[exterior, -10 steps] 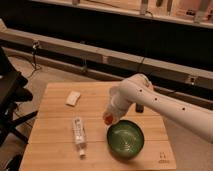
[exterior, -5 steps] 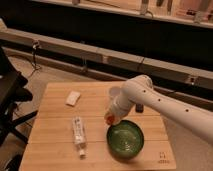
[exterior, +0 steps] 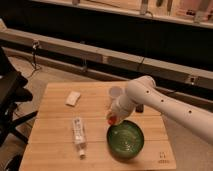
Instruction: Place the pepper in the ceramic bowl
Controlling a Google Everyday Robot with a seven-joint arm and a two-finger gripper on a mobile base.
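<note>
**Q:** Camera view: where is my gripper?

**A:** Toward the wooden worktop's middle, closed on the small red-orange pepper, poised at the far-left rim of the round green ceramic bowl.

**Q:** What could go wrong?

**A:** Letting go this close to the rim could bounce the pepper onto the boards, toward the clear plastic bottle.

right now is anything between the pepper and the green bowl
Nothing visible is in the way. The end effector holds the red-orange pepper right at the ceramic bowl's upper-left rim, and the bowl looks empty. The plastic bottle lies off to the left, on the wooden table.
</note>
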